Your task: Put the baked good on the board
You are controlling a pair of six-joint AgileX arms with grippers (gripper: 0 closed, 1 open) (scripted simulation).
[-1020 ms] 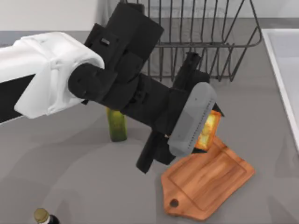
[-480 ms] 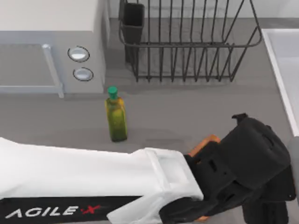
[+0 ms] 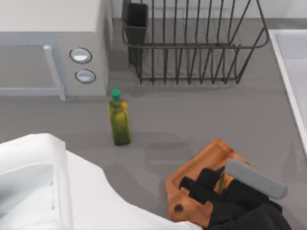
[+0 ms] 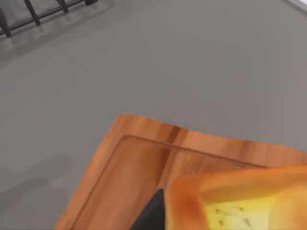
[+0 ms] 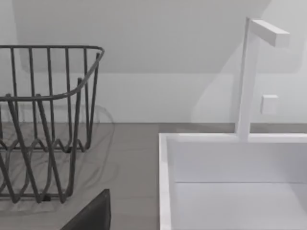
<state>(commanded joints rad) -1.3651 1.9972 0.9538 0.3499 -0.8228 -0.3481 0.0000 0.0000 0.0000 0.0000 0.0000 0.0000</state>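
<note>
The board (image 3: 201, 160) lies at the front right of the table, reddish-brown wood with a rim groove and a handle hole (image 3: 178, 209). My left gripper (image 3: 219, 188) hangs over its middle, shut on the baked good (image 3: 222, 180), of which an orange sliver shows between a grey finger (image 3: 255, 178) and a black one. In the left wrist view the baked good (image 4: 240, 203), with orange crust and a yellow centre, sits over the board (image 4: 139, 158); whether they touch I cannot tell. A dark part of my parked right gripper (image 5: 91, 215) shows by the sink.
A green-capped yellow-green bottle (image 3: 119, 118) stands left of the board. A wire dish rack (image 3: 192, 43) is at the back, a microwave (image 3: 53, 52) at the back left, and a white sink (image 3: 292, 67) with a tap (image 5: 247, 76) along the right edge.
My left arm has swept across the view toward the near edge. The gripper with the baked good went from the board's far corner to over its middle.
</note>
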